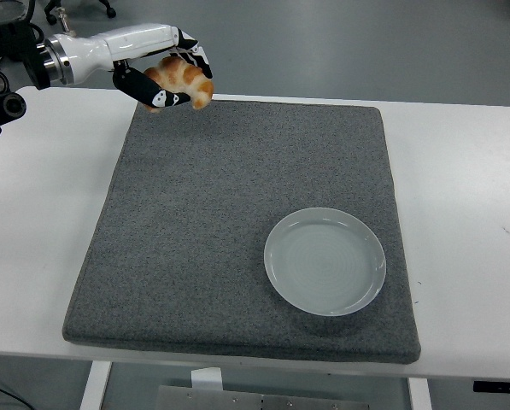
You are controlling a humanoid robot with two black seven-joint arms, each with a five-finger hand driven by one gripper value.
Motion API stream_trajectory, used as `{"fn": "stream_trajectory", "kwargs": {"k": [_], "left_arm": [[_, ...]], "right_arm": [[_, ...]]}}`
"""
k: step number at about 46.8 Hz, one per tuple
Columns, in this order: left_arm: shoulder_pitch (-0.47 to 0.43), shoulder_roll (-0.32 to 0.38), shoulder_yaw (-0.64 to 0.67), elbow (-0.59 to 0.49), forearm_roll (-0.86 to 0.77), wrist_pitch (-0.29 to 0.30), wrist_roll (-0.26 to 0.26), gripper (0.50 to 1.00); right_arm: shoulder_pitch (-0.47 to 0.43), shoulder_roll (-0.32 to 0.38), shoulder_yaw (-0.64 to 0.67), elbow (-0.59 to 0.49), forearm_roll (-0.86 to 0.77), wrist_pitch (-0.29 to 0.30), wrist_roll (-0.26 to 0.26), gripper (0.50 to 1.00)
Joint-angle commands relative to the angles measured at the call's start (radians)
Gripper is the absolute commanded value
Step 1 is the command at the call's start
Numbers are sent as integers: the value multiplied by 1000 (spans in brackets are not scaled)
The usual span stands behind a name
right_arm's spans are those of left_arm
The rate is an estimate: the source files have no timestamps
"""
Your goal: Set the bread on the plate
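Observation:
An orange-brown piece of bread (189,79), shaped like a croissant, hangs in the air over the far left corner of the grey mat (237,205). My left hand (171,75) is shut on it, white and black fingers curled around it. The arm comes in from the upper left edge. A pale round plate (325,260) lies bare on the mat's near right part, well away from the hand. My right arm is out of view.
The mat covers most of the white table (468,188). Beyond the table's far edge is grey floor, with a dark bin (2,12) at the top left corner.

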Motion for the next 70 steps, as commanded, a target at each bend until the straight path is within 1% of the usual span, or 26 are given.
{"fn": "stream_trajectory", "kwargs": {"k": [1,10,15,21,28,32,37,52,61,64,70], "left_arm": [[-26,4,0,2,0,-9,0,500],[-73,-2,2,1,0,-10,0,500],[-83,-20,2,-7,0,-10,0,500],[-83,-96,2,-27,-2,-10,3,500],[-106,-134,0,-34,-2,-9,9,500],[-107,-183,2,-34,-2,-9,11,500],[-115,-224,2,-34,-2,-7,16,500],[-130,-402,9,-25,-2,-4,19,500],[-104,-491,12,-11,2,6,20,500],[-83,-510,12,-2,20,10,22,500],[-27,-539,12,13,86,34,20,500]], "right_arm": [[0,0,-1,0,0,0,0,938],[1,0,-1,0,0,0,0,938],[0,0,-1,0,0,0,0,938],[0,0,-1,0,0,0,0,938],[0,0,-1,0,0,0,0,938],[0,0,-1,0,0,0,0,938],[0,0,-1,0,0,0,0,938],[0,0,-1,0,0,0,0,938],[0,0,-1,0,0,0,0,938],[0,0,-1,0,0,0,0,940],[0,0,-1,0,0,0,0,938]]}}
